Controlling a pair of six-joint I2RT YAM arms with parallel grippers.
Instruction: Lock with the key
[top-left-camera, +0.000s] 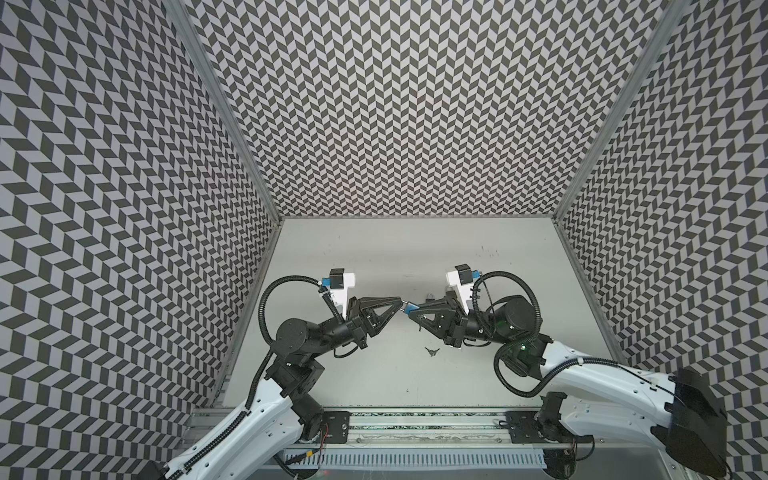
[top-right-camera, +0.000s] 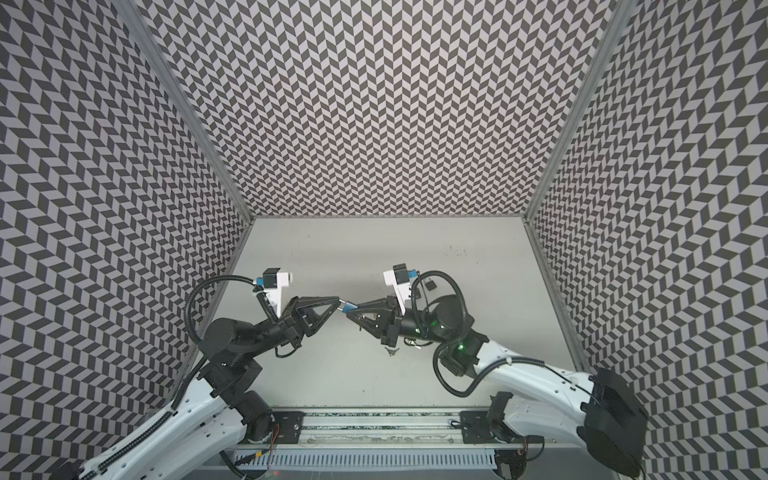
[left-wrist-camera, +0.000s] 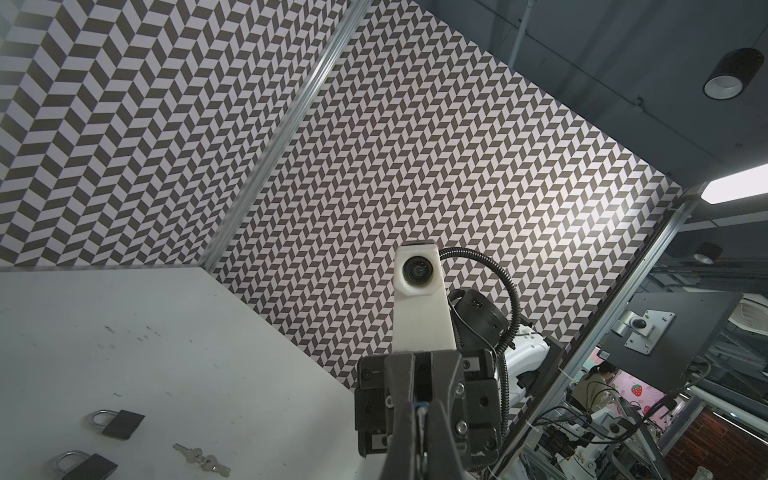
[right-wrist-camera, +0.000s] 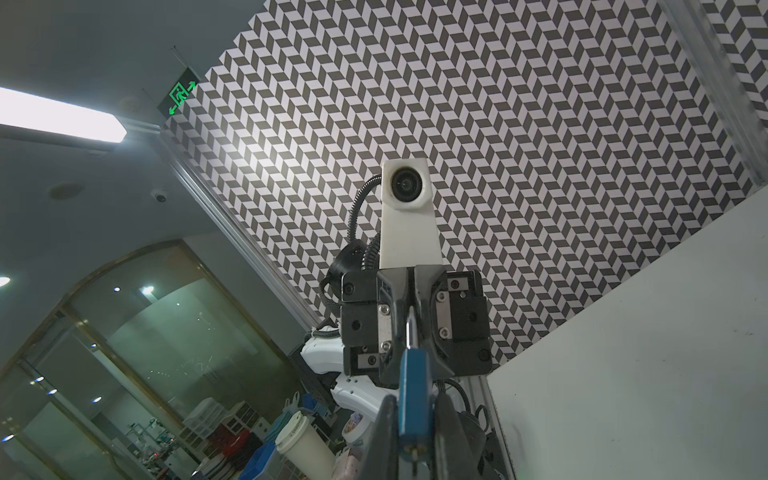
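A blue padlock hangs in the air between my two grippers, above the middle of the table. My right gripper is shut on the blue body, one finger on each flat side. My left gripper is shut on the lock's silver shackle. A small metal stub shows at the lock's keyhole end; whether it is a key I cannot tell. A bunch of keys lies loose on the table, below and in front of the right gripper.
Two black padlocks lie on the grey table near the keys; one shows behind the right wrist. Chevron-patterned walls close in the left, back and right sides.
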